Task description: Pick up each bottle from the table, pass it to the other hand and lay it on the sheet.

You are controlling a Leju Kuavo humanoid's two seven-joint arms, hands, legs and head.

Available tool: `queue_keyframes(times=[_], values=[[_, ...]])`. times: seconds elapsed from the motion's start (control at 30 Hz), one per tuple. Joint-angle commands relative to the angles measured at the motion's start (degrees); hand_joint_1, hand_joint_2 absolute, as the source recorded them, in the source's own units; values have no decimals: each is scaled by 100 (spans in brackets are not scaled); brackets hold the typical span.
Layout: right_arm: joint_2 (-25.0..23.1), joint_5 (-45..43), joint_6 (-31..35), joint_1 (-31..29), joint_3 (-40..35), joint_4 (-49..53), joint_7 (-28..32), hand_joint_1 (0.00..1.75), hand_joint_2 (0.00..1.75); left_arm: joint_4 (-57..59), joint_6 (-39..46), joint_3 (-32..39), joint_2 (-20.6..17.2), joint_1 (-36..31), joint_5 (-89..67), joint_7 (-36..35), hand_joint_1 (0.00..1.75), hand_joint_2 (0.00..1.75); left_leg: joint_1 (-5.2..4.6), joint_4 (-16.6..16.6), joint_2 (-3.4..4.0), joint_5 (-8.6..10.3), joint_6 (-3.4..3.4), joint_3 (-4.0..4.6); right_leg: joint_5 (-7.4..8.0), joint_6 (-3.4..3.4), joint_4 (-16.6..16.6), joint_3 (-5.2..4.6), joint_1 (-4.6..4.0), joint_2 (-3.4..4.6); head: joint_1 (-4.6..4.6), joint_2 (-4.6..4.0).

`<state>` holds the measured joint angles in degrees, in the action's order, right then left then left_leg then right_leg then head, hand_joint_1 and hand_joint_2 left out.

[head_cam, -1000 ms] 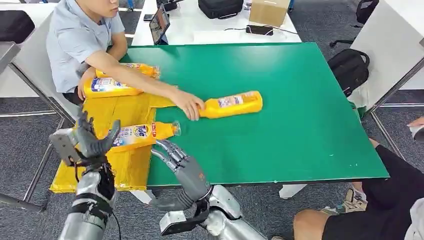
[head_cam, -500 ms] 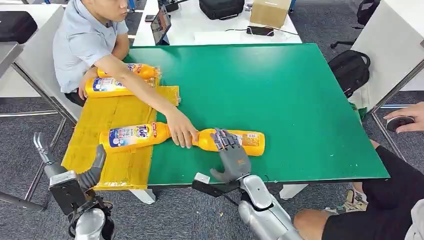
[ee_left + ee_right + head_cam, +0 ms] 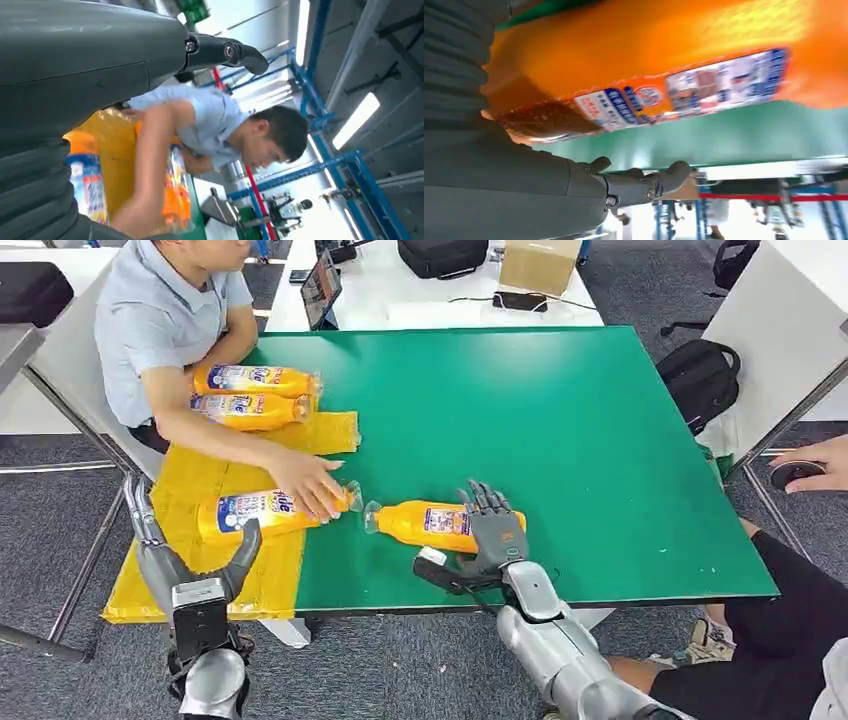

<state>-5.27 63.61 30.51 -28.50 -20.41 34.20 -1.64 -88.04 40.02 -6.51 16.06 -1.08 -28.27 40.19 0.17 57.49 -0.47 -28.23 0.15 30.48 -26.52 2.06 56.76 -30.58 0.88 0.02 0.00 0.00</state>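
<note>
An orange bottle lies on its side on the green table near the front edge, cap pointing left. My right hand rests on its base end with fingers laid over it; in the right wrist view the bottle lies against the palm, and the thumb is apart from it. My left hand is open, fingers spread upward, raised in front of the front left corner. A person's hand touches another bottle on the yellow sheet. Two more bottles lie at the sheet's far end.
A person in a light shirt sits at the table's left, arm stretched over the sheet. Another person's hand and knee are at the right. A black backpack stands on the floor beyond the right edge.
The person's hand let go of the table bottle's neck and moved onto the sheet bottle. My left hand rose beside the sheet. My right hand came down over the bottle's base.
</note>
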Motion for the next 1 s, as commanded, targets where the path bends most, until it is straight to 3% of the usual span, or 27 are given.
queue_keyframes(times=[0.03,0.33,0.37,0.4,0.77,0.83,0.93,1.0], values=[[55,298,-458,-617,233,-1064,-675,0,175,474,-2,-211,-251,-318,529,-19,0,175,0,0,-1,4,-2,2,3,-6,0,-1,-1,-4,2,0],[41,330,-1091,-654,279,-1196,-805,0,175,627,-2,-230,-329,-384,669,-19,0,175,1,-3,-3,8,-1,-1,6,-6,-3,3,-2,-8,2,0],[23,307,-1278,-682,278,-1235,-745,117,175,661,-2,-254,-366,-417,720,-19,0,175,3,0,-3,10,-2,1,9,-8,-5,3,-4,-8,2,0],[21,275,-1420,-678,292,-1265,-727,175,175,699,-2,-279,-389,-437,748,-19,0,175,6,0,-1,14,-3,5,15,-11,-8,1,-7,-8,2,0],[32,209,-1676,-698,302,-1299,-589,175,175,818,-2,-336,-451,-503,818,-19,0,175,4,-1,-10,14,-1,-32,11,-7,-9,39,-5,-14,2,0],[26,-13,-1904,-692,406,-1292,-262,175,175,876,-2,-436,-527,-546,966,-19,0,175,1,0,-8,8,0,-41,6,-4,-6,46,-2,-11,2,0],[150,-690,-2679,-657,673,-1371,866,175,175,1035,-222,-629,-651,-721,1279,-19,0,175,3,0,-16,10,-1,-41,6,-4,-9,50,-3,-19,2,0],[202,-811,-2568,-625,699,-1385,989,175,175,1236,-219,-706,-667,-832,1371,-19,0,175,7,-4,-21,15,-1,-43,11,-5,-17,54,-8,-25,4,0]])
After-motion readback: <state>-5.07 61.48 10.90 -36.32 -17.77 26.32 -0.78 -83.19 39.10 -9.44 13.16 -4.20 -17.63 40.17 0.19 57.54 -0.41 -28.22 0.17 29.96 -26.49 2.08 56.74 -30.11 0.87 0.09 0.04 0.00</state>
